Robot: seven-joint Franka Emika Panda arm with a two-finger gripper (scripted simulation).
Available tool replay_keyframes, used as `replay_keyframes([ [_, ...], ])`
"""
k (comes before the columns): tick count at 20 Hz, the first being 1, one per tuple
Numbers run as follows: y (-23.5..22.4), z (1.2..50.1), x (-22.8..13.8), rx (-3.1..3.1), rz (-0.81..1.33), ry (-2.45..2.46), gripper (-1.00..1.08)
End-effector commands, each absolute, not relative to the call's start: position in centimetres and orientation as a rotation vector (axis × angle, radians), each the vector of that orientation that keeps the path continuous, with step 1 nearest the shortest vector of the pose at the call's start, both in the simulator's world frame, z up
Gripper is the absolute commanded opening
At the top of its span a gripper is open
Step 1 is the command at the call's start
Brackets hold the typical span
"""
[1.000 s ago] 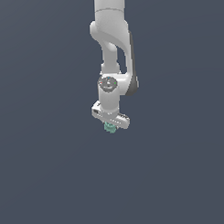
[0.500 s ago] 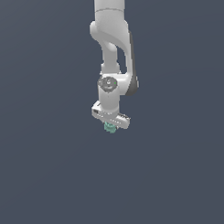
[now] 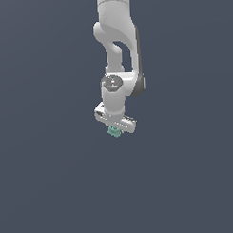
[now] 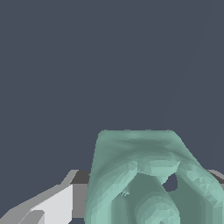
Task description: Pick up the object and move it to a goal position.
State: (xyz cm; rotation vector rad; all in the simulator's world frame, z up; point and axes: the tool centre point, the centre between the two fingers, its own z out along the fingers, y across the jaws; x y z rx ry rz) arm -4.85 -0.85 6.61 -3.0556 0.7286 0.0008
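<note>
1. Plain slate-grey ground fills both views, bare of any goal marker.
2. Tiny teal-green knobbly lump (image 3: 113,132) sits directly under the white gripper bar (image 3: 114,120), between its fingers.
3. Fingers (image 4: 48,205) appear closed on it; contact on the far side is hidden.

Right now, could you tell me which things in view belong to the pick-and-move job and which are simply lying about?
Belongs to the job:
- the teal-green object, a small knobbly lump just under the white gripper bar; it fills the wrist view
- the gripper, right at the object; whether it is shut on it cannot be seen

Lying about:
- nothing else shows, only plain dark background; no goal marker is visible
</note>
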Motion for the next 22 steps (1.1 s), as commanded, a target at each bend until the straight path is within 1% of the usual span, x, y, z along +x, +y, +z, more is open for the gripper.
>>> replay_keyframes([
  [1, -0.8, 8.1, -4.4, -3.055, -0.001, 0.728, -1.00],
  [6, -0.8, 11.9, -3.2, -3.056, -0.001, 0.730, -1.00],
  [16, -0.6, 21.4, -0.1, -3.056, -0.001, 0.730, -1.00],
  [22, -0.5, 25.3, 1.3, -3.056, -0.001, 0.730, -1.00],
])
